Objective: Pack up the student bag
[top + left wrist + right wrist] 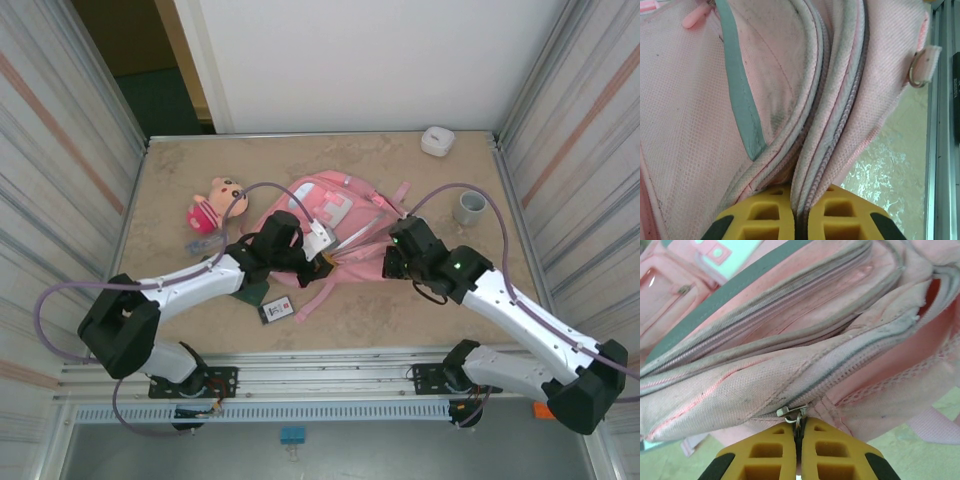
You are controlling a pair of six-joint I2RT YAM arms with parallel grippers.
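The pink student bag [335, 225] lies flat mid-table. My left gripper [312, 262] is at its near left edge, shut on a fold of the bag's zipper edge [805, 200], pink fabric [690, 125] filling most of the left wrist view. My right gripper [390, 262] is at the bag's near right side, shut on the metal zipper pull [799, 419] of a side zip [840, 375]. The slider [790, 411] sits just above the yellow fingertips [765, 450]. An open slit showing the orange-pink lining [932, 295] appears at the upper right of the right wrist view.
A plush doll in pink [212, 207] lies left of the bag, with a blue-clear item [203, 243] below it. A dark card-like booklet [276, 310] lies near the front. A grey cup [469, 208] and a white box [437, 141] stand at the back right. Metal rails border the table.
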